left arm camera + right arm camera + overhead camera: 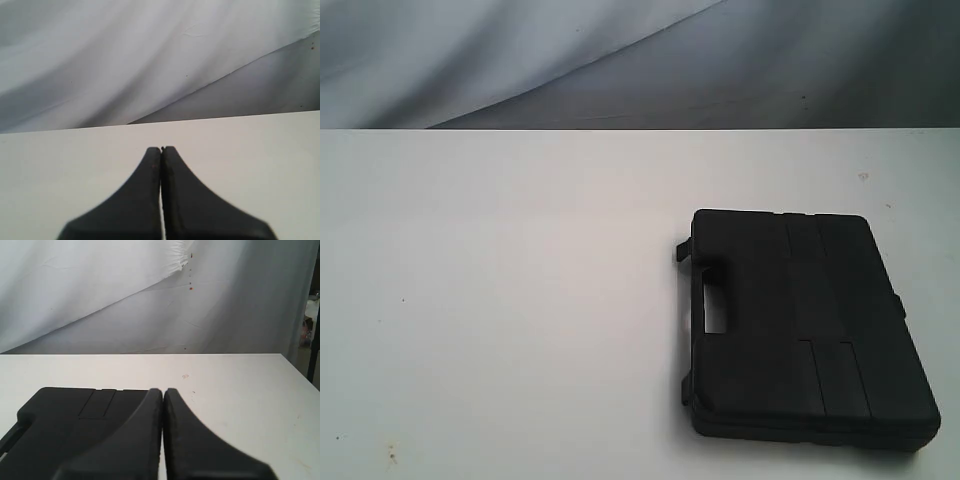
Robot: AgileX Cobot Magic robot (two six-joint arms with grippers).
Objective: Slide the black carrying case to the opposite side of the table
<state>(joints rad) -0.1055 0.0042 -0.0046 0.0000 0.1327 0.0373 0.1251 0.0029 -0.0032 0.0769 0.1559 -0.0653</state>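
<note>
The black carrying case (805, 325) lies flat on the right half of the white table (500, 300), its handle cutout facing left. Neither arm shows in the exterior view. In the right wrist view the case (75, 420) lies below and beside my right gripper (163, 391), whose black fingers are pressed together with nothing between them. In the left wrist view my left gripper (161, 149) is shut too, over bare table (260, 150); no case shows there.
A grey-white cloth backdrop (620, 60) hangs behind the table's far edge. The table's right edge (300, 375) shows in the right wrist view. Small specks mark the tabletop (390, 455).
</note>
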